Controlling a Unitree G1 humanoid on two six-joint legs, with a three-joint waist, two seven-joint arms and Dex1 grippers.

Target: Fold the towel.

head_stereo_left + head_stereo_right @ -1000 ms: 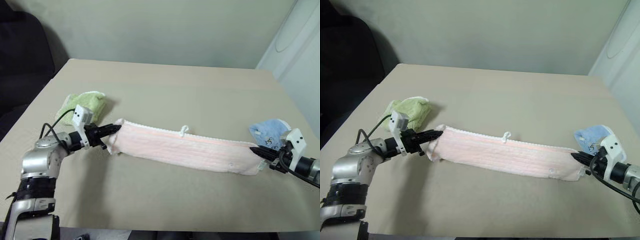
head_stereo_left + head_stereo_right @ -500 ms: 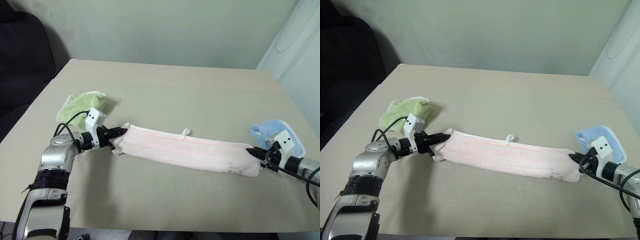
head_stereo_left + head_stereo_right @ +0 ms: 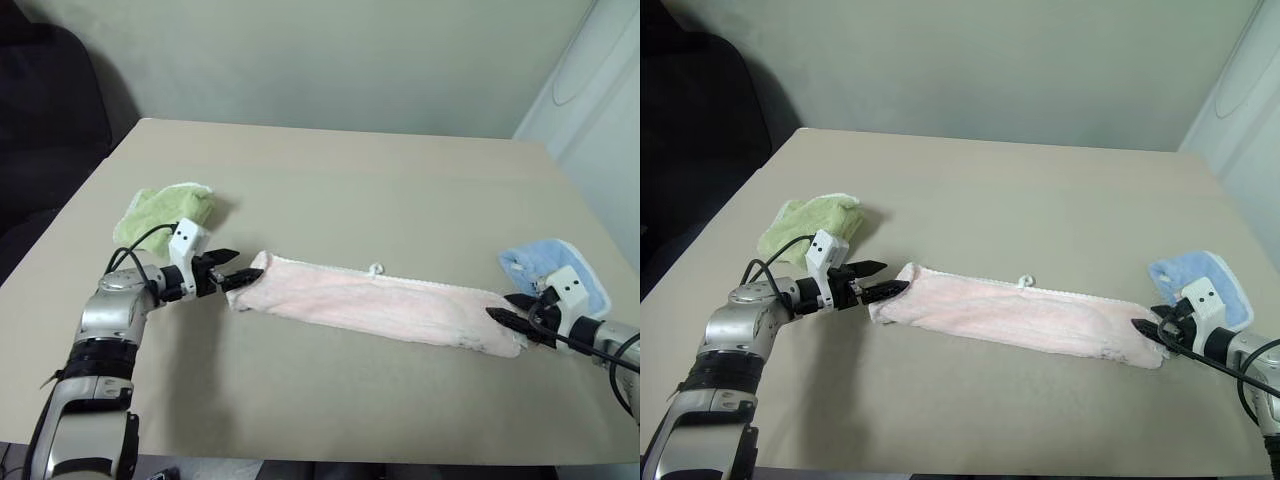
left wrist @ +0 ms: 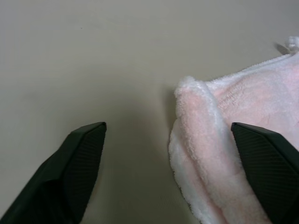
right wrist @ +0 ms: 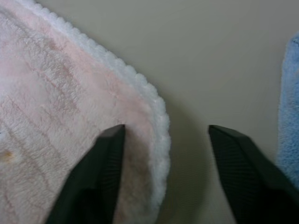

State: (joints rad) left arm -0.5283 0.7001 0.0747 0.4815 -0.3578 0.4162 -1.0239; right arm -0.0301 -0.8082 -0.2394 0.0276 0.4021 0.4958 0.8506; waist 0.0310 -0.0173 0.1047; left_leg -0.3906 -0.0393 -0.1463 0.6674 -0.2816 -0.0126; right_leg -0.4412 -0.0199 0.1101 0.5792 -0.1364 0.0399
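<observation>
The towel [image 3: 375, 305], a pale pink strip with a white trim and a small loop tag, lies stretched across the table from left to right. My left gripper [image 3: 240, 267] stands open at its left end. In the left wrist view the bunched end of the towel [image 4: 219, 140] lies between the spread fingers [image 4: 79, 158], nearer one of them. My right gripper [image 3: 506, 307] is open at the towel's right end. In the right wrist view one finger [image 5: 103, 168] rests over the trimmed corner of the towel [image 5: 56, 93], and the other is over bare table.
A small light green cloth [image 3: 165, 212] lies bunched behind my left gripper. A light blue cloth [image 3: 545, 262] lies just behind my right gripper, close to the table's right edge. The tan table [image 3: 350, 180] runs on bare toward the wall. A dark chair stands at the far left.
Both grippers, shut on the towel's ends a second ago, have opened and let go. The towel, held taut and slightly raised before, now rests slack on the table.
</observation>
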